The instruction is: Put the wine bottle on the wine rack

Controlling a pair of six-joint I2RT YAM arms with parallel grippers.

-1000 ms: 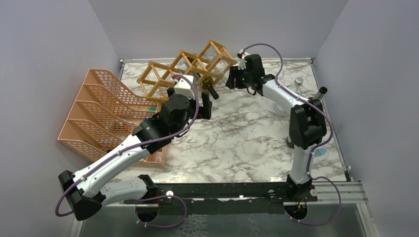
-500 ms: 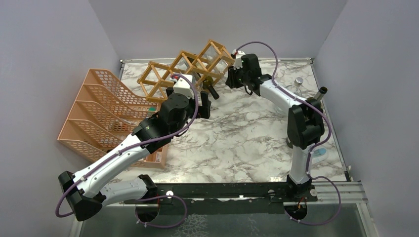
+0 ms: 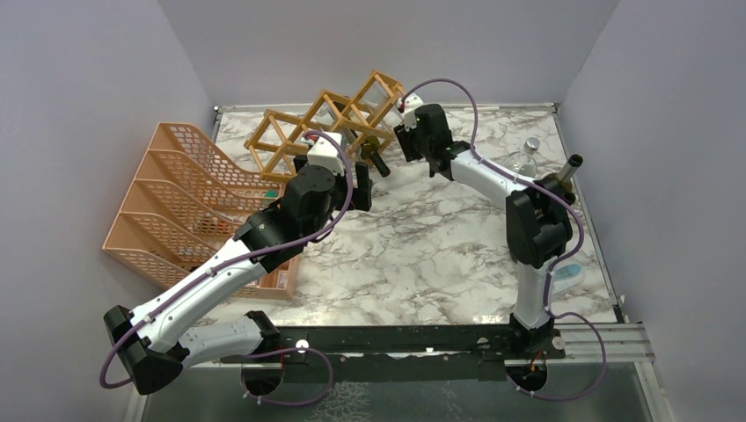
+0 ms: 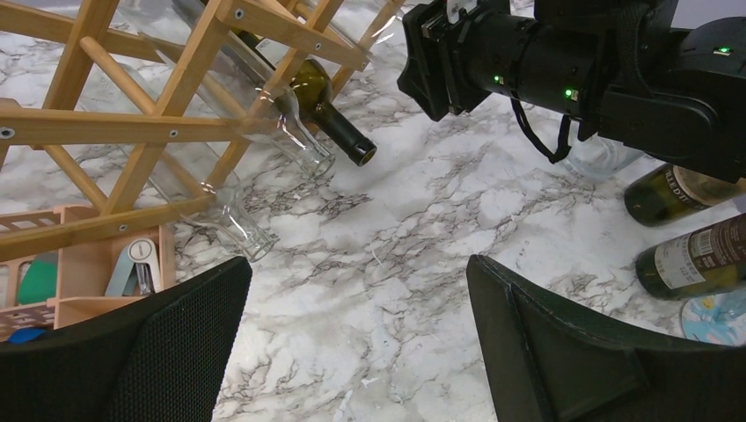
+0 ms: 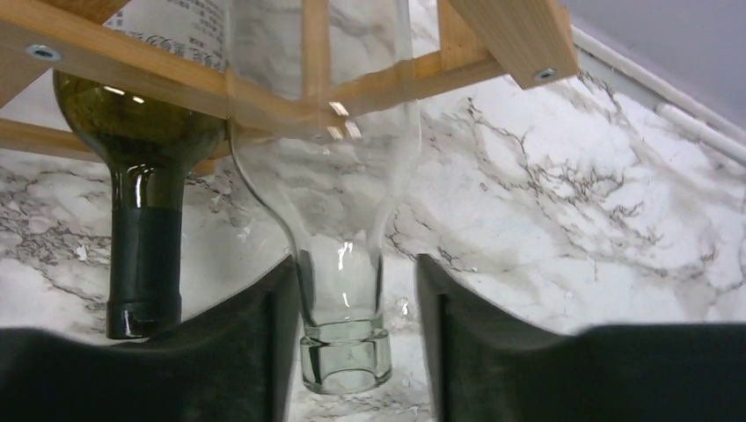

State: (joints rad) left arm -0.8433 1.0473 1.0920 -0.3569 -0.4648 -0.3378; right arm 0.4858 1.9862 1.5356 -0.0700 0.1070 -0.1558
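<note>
The marble table (image 3: 422,237) is occupied at its far left by the wine rack (image 3: 332,104), a wooden lattice laid lengthwise along the back edge so that its diamond cells are open toward the arms. A pink mesh organizer (image 3: 176,202) is set just beside it on the left and is judged to play no part. Both arms are extended toward the rack's open face. Several bottles are already lodged in the cells with their necks sloped down and out toward the marble, which is judged to be how each body is cradled by the slats.

The clear wine bottle (image 5: 330,158) is shown in the right wrist view with its body inside a cell and its neck protruding below a slat. It is just beside a dark green bottle (image 5: 145,202) seated the same way. Two further green bottles (image 4: 677,189) are seen at the table's right side, well apart from the rack. The placement is judged nearly or wholly done.

The right gripper (image 5: 354,264) is set around the clear bottle's neck. Its fingers (image 5: 264,352) are parted narrowly: one is close against the glass, and a sliver of marble is shown between the other and the neck, so no firm clamp is seen. The left gripper (image 4: 356,272) is spread to its widest above bare marble, with nothing held or touched
</note>
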